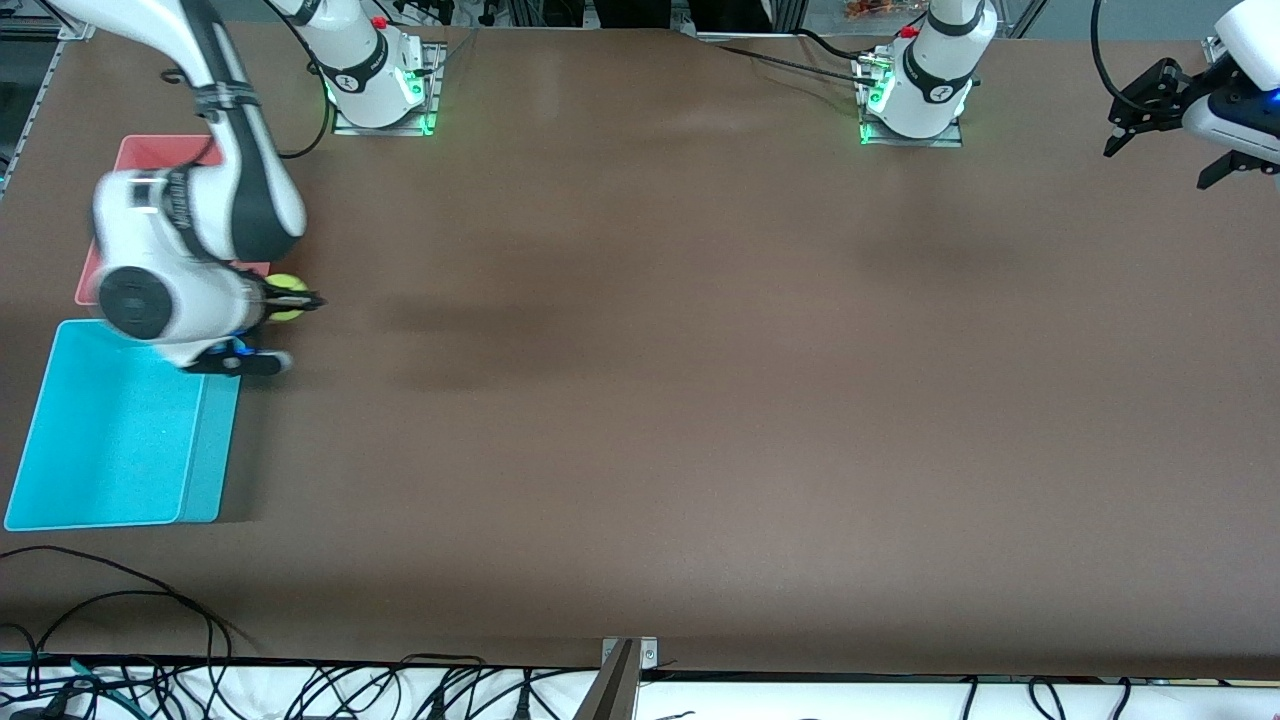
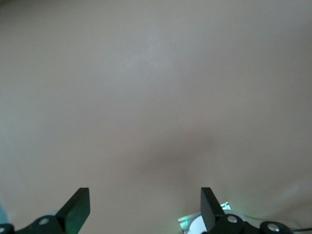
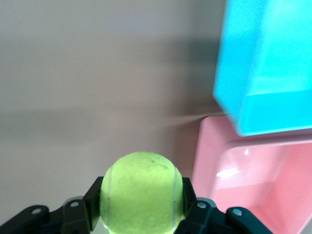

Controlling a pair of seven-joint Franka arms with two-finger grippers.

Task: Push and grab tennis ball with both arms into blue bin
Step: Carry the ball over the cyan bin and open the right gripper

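The right arm's black two-finger gripper [image 1: 292, 300] is clenched on the fuzzy yellow-green tennis ball [image 1: 287, 297], its fingers [image 3: 92, 204] pressed against both sides of the ball, above the brown bench [image 1: 640, 400] at the right arm's end. From the ball, the bright cyan rectangular plastic bin [image 1: 120, 430] lies at about seven o'clock in the front view and the pink plastic tub [image 1: 150, 155] at about eleven. The left arm waits with its black gripper [image 1: 1170, 130] released, fingers apart, above the left arm's end of the bench.

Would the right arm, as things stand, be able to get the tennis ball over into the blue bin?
Probably yes. The right gripper is shut on the tennis ball, beside the blue bin at the right arm's end of the table, and nothing stands between them.
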